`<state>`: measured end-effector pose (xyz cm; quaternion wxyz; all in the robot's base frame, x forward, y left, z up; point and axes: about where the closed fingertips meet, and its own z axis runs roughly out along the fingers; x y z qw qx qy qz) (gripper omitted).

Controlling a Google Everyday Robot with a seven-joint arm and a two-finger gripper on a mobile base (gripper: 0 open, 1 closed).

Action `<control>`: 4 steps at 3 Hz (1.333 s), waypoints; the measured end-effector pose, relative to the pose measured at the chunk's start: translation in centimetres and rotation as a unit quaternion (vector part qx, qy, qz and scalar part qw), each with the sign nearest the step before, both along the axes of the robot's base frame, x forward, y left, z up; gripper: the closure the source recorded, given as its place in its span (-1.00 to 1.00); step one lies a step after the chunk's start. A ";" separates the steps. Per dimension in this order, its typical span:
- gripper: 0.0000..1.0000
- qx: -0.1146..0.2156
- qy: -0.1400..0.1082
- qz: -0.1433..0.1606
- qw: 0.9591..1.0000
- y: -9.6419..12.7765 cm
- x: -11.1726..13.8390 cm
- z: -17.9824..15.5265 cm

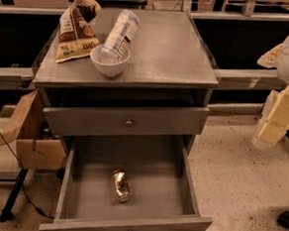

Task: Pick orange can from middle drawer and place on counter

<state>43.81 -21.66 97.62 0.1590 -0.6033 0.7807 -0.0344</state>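
The orange can lies on its side on the floor of the middle drawer, a little left of its centre. The drawer is pulled fully open, with its flat front at the bottom of the view. The counter is the grey top slab of the cabinet above it. My gripper hangs at the far right edge, off to the side of the cabinet, about level with the upper drawer front and well apart from the can. It holds nothing that I can see.
On the counter's left half stand a white bowl, a clear plastic bottle leaning into it, and a brown snack bag. The shut upper drawer has a brass knob. A cardboard box sits left; a chair wheel right.
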 end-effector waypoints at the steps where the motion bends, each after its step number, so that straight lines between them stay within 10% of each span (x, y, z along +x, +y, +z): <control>1: -1.00 0.000 0.000 0.000 1.000 0.0 0.0 0.0; 3: -1.00 0.053 0.010 -0.050 0.997 4.1 0.0 -3.7; 4: -1.00 0.113 0.058 -0.107 0.986 9.1 0.2 -10.7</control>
